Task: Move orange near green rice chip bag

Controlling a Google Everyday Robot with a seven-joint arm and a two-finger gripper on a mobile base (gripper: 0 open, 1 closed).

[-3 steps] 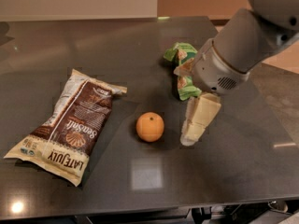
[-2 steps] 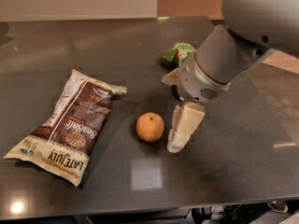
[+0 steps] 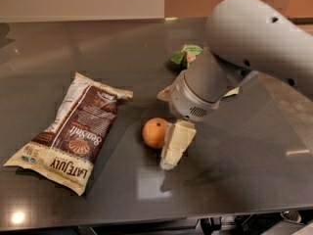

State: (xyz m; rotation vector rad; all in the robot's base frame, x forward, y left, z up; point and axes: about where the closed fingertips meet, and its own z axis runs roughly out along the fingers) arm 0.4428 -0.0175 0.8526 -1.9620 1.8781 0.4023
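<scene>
at the orange's side, with the carry not yet made

on the dark table the orange sits near the middle, resting on the surface, its small dark stem dot turned up and to the right. the gripper is down low just to the right of the fruit, its cream-coloured end touching or all but touching the orange's side. whether it is spread wide, narrowed, or closed on anything cannot be told from this angle, and the orange does not look lifted.

the green rice chip bag lies further back and to the right, well apart from the orange. much of it is hidden behind the grey arm, so only a crinkled green corner shows. the larger brown and cream late july bag lies at the left, clear of the orange, and has no part in this.

as a judgement, the task is at an early stage. the approach to the fruit looks made, but the orange has not been taken up and is not close to the green bag. what is left is securing the fruit, carrying it back toward the green bag, and setting it down beside it.
</scene>
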